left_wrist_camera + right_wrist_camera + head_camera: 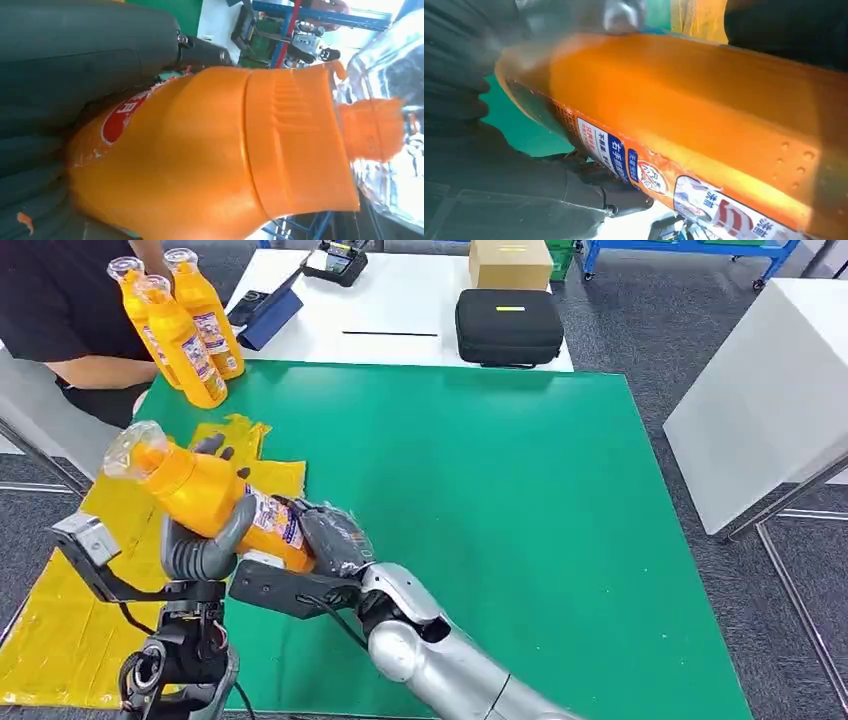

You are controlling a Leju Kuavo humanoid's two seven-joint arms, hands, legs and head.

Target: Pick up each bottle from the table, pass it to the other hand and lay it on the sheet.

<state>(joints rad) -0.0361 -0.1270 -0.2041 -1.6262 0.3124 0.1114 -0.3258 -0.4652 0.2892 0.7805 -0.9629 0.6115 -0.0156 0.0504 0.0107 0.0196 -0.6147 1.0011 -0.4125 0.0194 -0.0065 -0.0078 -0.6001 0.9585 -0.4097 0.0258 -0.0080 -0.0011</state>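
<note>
Grey carpet floor [680, 330], white side table [770, 390], blue shelving [690, 248]

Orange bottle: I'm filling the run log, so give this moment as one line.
stage: handover | orange bottle: tilted, airborne | left hand: grips it | right hand: holds base | yellow sheet: below | bottles left: three

Head view: bright, even, sharp; soft shadows.
Wrist views: orange bottle [210, 160] close, blurred; backlit glare, possibly window.

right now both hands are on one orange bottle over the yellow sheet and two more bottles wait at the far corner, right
Not quite: three bottles wait at the far corner, as the head view shows. The rest holds: the left hand and right hand are both on one orange bottle over the yellow sheet.
</note>
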